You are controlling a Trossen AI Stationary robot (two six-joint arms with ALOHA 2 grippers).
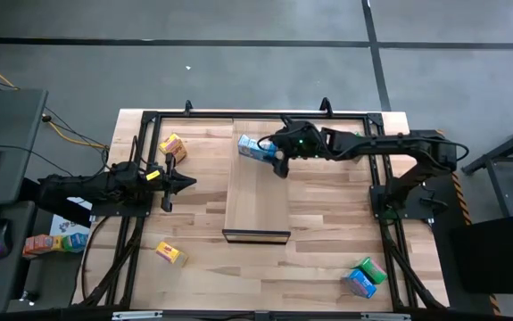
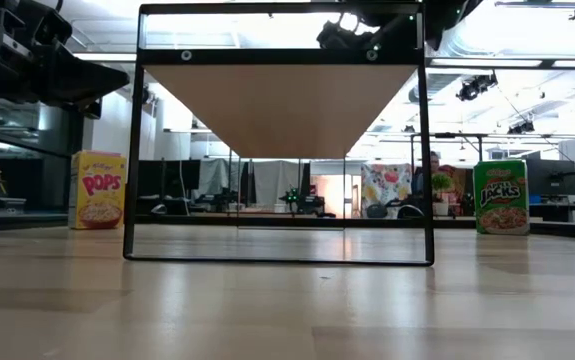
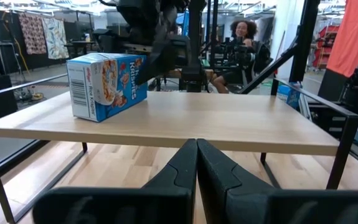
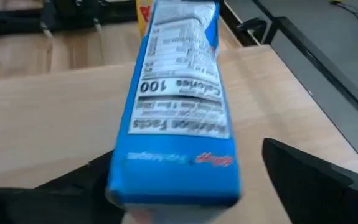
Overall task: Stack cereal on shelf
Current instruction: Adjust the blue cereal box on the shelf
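Right pincer [image 4: 185, 180], jaws spread wide, straddles the blue cereal box [image 1: 254, 148] without gripping it. Box lies on its long narrow side at the shelf's [image 1: 258, 201] far end, long axis pointing away from the pincer. Left pincer [image 1: 185, 183], fully closed and empty, waits left of the shelf.

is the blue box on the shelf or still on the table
On the shelf: the blue box rests on the shelf, with the right gripper open around it.

"Rice Krispies" on blue box [image 3: 107, 84], "POPS" on yellow box [image 2: 99, 189], "Jacks" on green box [image 2: 500, 196]
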